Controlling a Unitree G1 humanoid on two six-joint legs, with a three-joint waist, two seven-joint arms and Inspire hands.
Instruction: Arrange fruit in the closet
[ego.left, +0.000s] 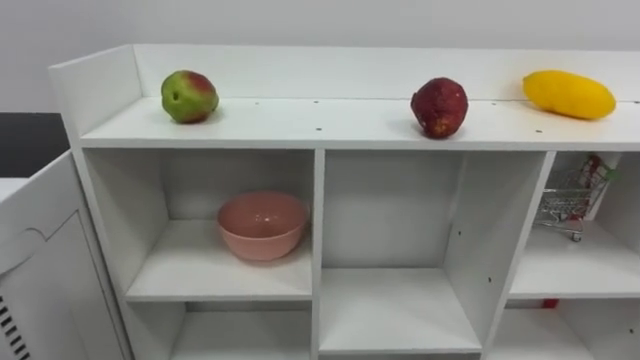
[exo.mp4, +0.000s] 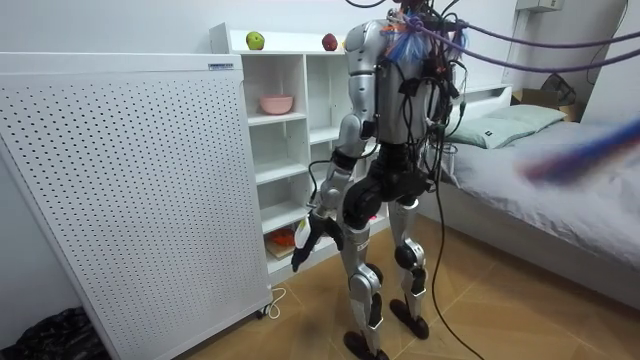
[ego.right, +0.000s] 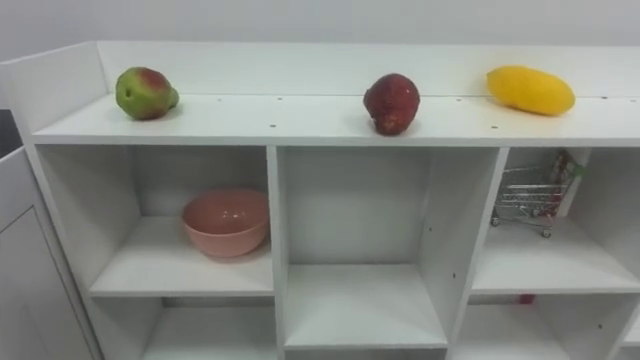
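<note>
Three fruits (ego.left: 439, 107) atop white closet (ego.left: 318, 220).

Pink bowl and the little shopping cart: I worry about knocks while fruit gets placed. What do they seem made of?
The pink bowl looks like ceramic or hard plastic: smooth, opaque, softly glossy; which, I cannot tell. The shopping cart looks like thin metal wire: a silvery open grid with shine.
</note>
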